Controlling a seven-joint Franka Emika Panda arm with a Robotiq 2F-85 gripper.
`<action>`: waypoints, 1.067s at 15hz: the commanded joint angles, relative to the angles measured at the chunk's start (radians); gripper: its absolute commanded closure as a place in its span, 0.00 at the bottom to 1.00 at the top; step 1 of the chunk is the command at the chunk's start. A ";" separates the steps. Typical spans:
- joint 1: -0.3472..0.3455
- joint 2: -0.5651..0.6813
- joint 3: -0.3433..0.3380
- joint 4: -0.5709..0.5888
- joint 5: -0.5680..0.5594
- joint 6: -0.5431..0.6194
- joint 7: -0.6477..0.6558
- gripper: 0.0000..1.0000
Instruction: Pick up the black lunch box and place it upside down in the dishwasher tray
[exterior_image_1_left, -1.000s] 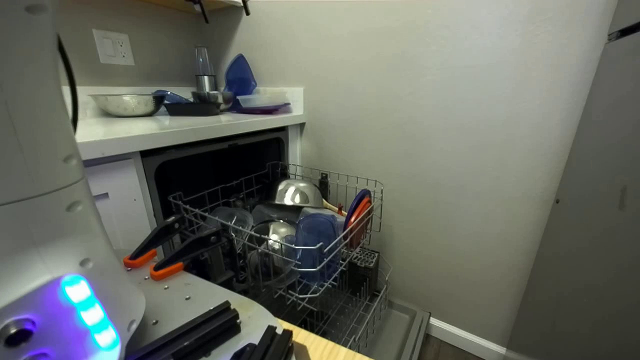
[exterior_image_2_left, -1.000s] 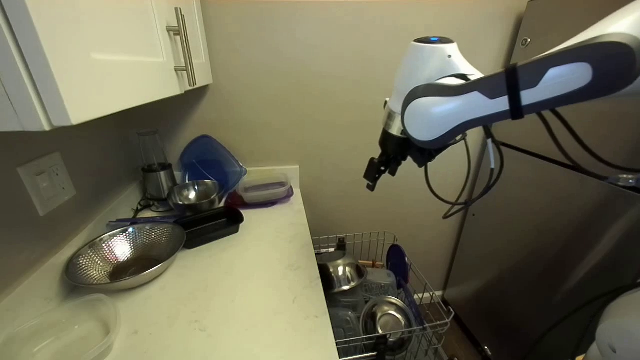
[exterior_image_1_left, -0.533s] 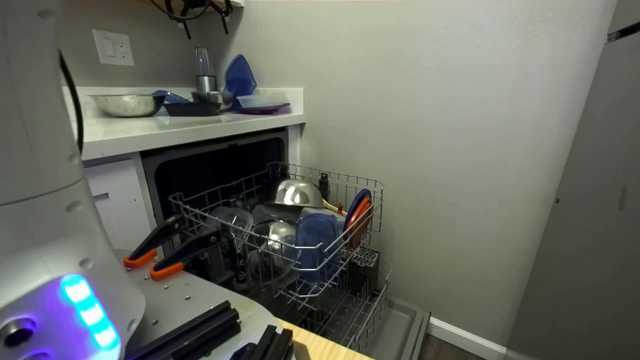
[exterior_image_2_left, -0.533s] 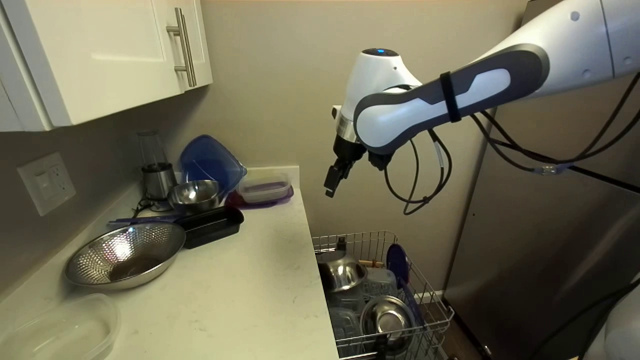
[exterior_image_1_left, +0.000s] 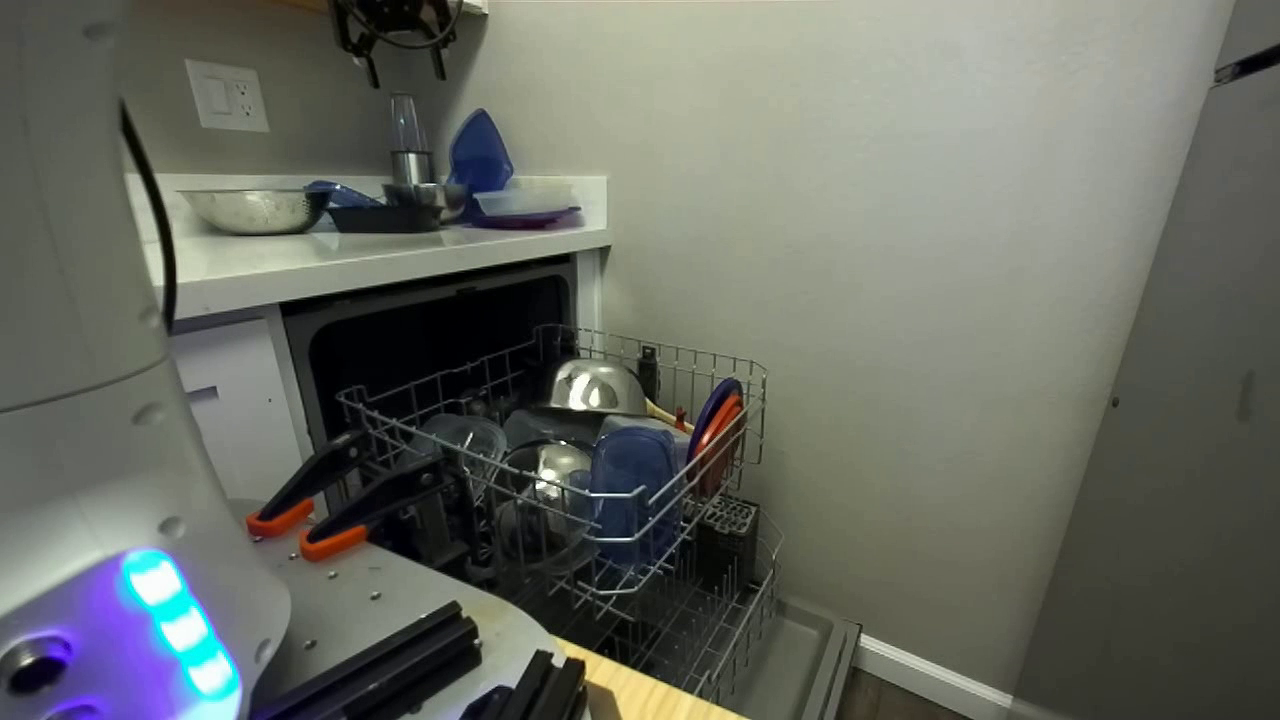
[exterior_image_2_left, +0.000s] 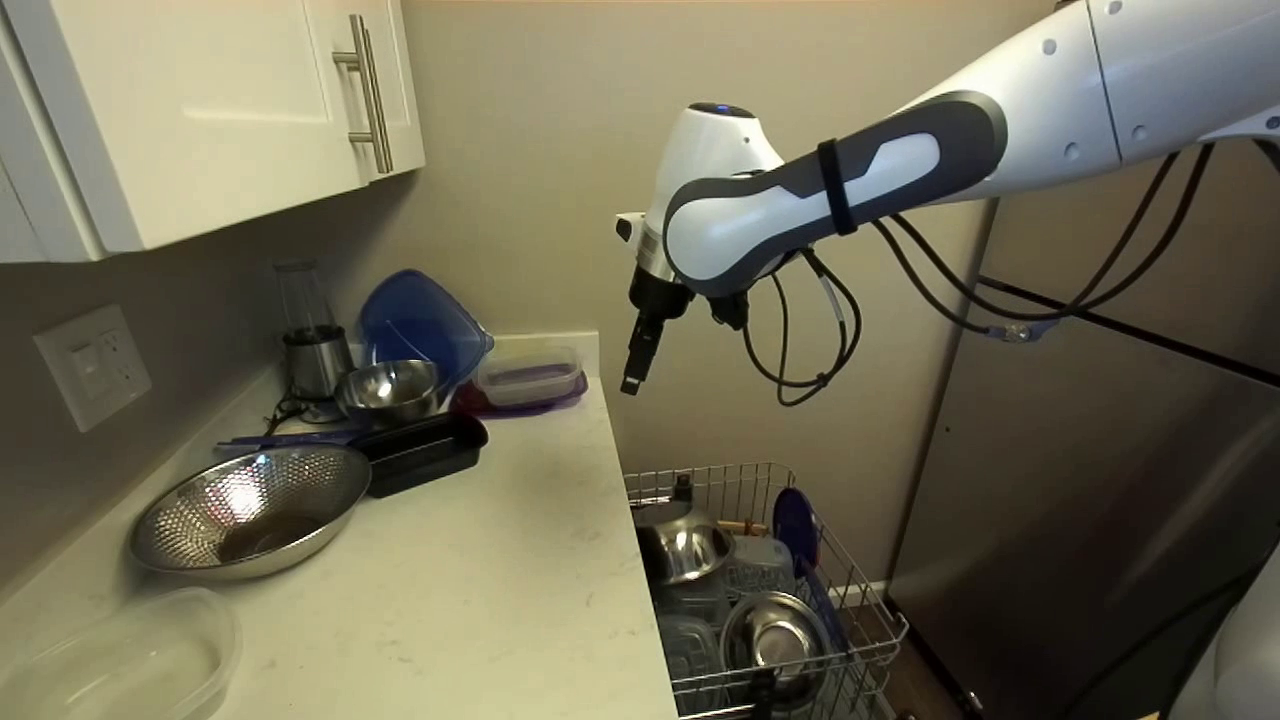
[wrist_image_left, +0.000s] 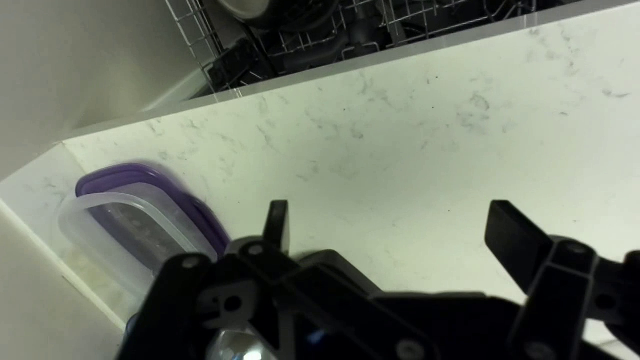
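While the gripper (wrist_image_left: 390, 217) shows its fingers (wrist_image_left: 517, 242) spread wide apart across the lower half of the wrist view, the black lunch box (exterior_image_2_left: 425, 455) rests hollow side up on the counter (exterior_image_2_left: 500, 590), left of centre in an exterior view and just beside the steel colander (exterior_image_2_left: 250, 510); the dishwasher tray (exterior_image_2_left: 755, 488), bearing steel bowls (exterior_image_2_left: 775, 640), lies at the bottom, right of centre; the arm (exterior_image_2_left: 900, 165) extends from the upper right

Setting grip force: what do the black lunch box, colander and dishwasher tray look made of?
Lunch box: low-gloss black, probably plastic, given its rounded, moulded look; coated metal is possible.
Colander: shiny metal, likely stainless steel, from the bright glare on its perforated wall.
Tray: likely metal, from its thin grey wires; bare or coated, can't tell.
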 joint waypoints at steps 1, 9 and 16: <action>-0.003 0.002 0.004 0.005 0.011 -0.003 -0.008 0.00; -0.003 -0.001 0.005 0.003 -0.003 -0.005 -0.011 0.00; -0.002 0.214 0.017 0.268 -0.144 -0.149 -0.204 0.00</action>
